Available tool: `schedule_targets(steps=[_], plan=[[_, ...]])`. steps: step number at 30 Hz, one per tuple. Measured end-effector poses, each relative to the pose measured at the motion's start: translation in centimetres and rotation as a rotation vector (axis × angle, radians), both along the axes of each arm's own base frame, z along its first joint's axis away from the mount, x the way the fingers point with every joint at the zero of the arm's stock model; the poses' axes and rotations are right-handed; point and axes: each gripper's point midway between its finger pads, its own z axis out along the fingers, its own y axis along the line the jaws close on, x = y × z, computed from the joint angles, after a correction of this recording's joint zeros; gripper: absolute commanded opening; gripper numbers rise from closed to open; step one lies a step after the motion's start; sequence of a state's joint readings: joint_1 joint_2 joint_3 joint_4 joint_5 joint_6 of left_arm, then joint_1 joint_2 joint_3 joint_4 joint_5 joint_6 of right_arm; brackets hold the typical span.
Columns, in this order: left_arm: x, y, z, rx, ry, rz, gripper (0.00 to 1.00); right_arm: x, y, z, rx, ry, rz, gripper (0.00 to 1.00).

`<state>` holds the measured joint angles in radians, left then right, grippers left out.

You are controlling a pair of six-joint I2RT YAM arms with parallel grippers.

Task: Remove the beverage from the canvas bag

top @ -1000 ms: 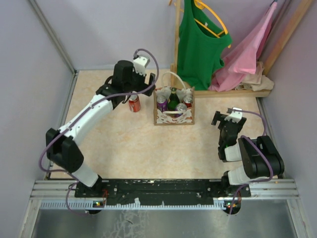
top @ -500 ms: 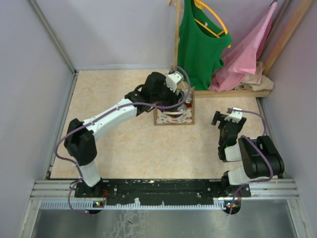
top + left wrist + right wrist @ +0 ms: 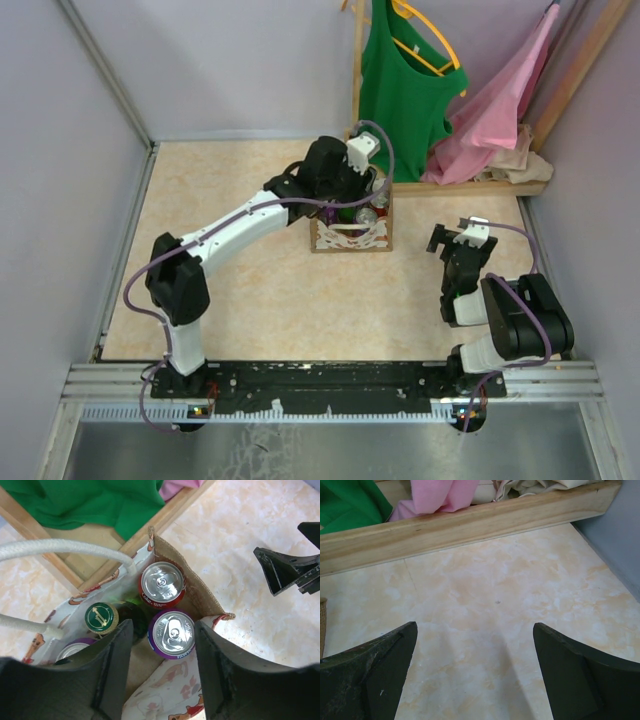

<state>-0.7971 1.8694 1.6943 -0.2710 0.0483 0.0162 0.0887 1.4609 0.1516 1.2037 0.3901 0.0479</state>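
Left fingers (image 3: 112, 675) have swung over the canvas bag (image 3: 350, 238), half open above purple can (image 3: 172, 632).

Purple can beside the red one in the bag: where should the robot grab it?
Grab the purple can by its upper sides, just under the rim, coming straight down. It stands upright, and the wall of the canvas bag, the red can and the green bottle crowd its sides, so only the top is free. The left gripper hangs open over it.

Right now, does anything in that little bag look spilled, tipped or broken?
Nothing stands out. The canvas bag stands square; the red can, purple can and green-capped bottle inside sit upright and sealed.
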Motion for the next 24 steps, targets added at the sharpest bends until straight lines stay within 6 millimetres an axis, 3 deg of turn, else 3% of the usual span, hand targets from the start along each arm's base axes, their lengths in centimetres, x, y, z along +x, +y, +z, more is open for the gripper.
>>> schedule_targets(steps=[2,3,7,10,12,17,24], plan=[[0.1,-0.3,-0.6,0.003,0.023,0.006,0.37,0.0,0.0,0.0,0.000,0.000,0.000,0.99],[0.0,-0.4,-1.2,0.010,0.039,0.009,0.34,0.0,0.0,0.0,0.000,0.000,0.000,0.99],[-0.1,-0.7,-3.2,0.041,0.095,0.023,0.35,0.0,0.0,0.0,0.000,0.000,0.000,0.99],[-0.7,-0.7,-4.5,0.064,0.139,0.032,0.46,0.0,0.0,0.0,0.000,0.000,0.000,0.99],[-0.9,-0.7,-4.7,0.068,0.152,0.036,0.59,0.0,0.0,0.0,0.000,0.000,0.000,0.99],[-1.3,-1.0,-4.6,0.061,0.164,0.049,0.76,0.0,0.0,0.0,0.000,0.000,0.000,0.99],[-1.5,-1.0,-5.0,0.069,0.176,0.065,0.83,0.0,0.0,0.0,0.000,0.000,0.000,0.99]])
